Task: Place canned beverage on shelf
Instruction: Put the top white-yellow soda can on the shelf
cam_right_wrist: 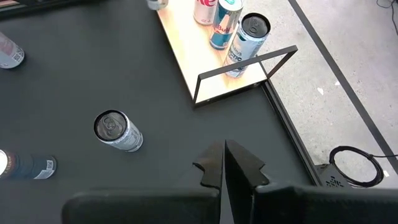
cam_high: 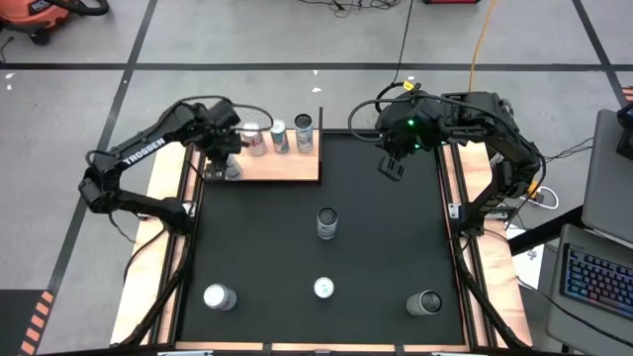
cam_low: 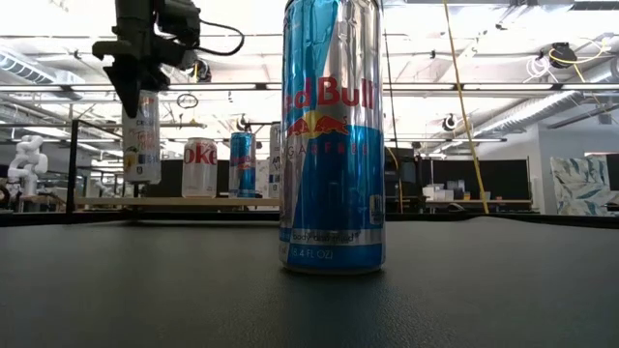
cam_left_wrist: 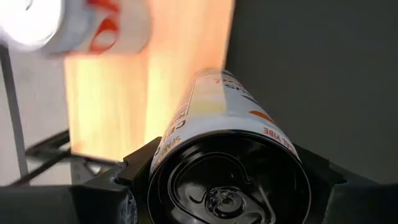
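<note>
a: what covers the worktop [cam_high: 163, 193]?
b: a large black mat [cam_high: 376, 247], with pale wood showing along both sides. the shelf [cam_high: 287, 166], a light-wood board with thin black uprights, sits at the mat's far left corner.

a: and the can being placed?
b: the left end effector [cam_low: 131, 92] is grasping a white can [cam_low: 142, 135] upright, hanging above the shelf's left end, not yet set down. three other cans stand in a row on the shelf: a coke can [cam_low: 200, 166], a small blue can [cam_low: 242, 164] and a dark-topped can [cam_right_wrist: 245, 43].

a: the other arm?
b: the right end effector [cam_right_wrist: 224, 163] is clenched, empty, above the mat's far right part.

a: anything loose on the mat?
b: a silver, dark-topped can [cam_low: 332, 135] mid-mat, plus three more cans near the front edge, the middle one a tall blue red bull can.

a: the room?
b: grey floor with black tape lines, cables, a keyboard [cam_high: 598, 282] at right; ceiling lights and desks beyond.
</note>
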